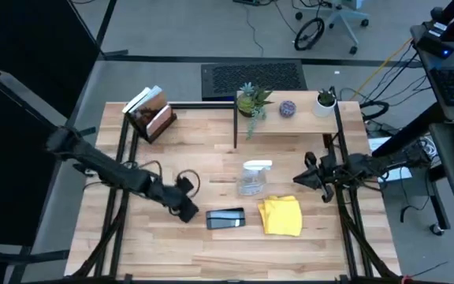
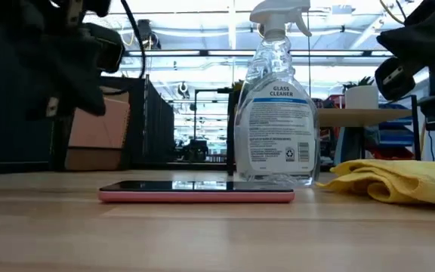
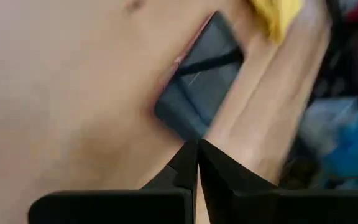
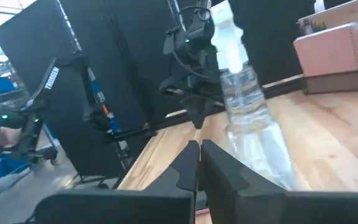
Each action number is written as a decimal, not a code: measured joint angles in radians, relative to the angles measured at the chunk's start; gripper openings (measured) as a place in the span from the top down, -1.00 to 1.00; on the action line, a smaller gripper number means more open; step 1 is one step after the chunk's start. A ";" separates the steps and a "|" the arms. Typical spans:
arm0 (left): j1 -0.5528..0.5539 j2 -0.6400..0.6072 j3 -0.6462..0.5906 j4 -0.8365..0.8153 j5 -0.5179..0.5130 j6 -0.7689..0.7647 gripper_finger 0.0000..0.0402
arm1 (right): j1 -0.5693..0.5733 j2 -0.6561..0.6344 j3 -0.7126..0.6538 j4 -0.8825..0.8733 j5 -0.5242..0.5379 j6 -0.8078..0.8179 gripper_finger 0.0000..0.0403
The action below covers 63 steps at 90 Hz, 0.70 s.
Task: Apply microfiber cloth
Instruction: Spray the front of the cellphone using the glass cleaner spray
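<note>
Microfiber cloth (image 1: 281,215) lay rumpled on worktop (image 1: 172,252), just beside phone (image 1: 225,218); likely soft, light, limp; best pinched at raised fold; spray bottle (image 1: 254,177) near; left end effector (image 1: 189,213) fingers together, empty, beside phone's other end; right end effector (image 1: 299,181) fingers together, empty, raised near cloth.
</note>
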 joint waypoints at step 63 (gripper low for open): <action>-0.035 0.246 0.031 0.139 0.003 -0.164 0.66 | 0.222 0.604 0.034 0.278 0.104 -0.058 1.00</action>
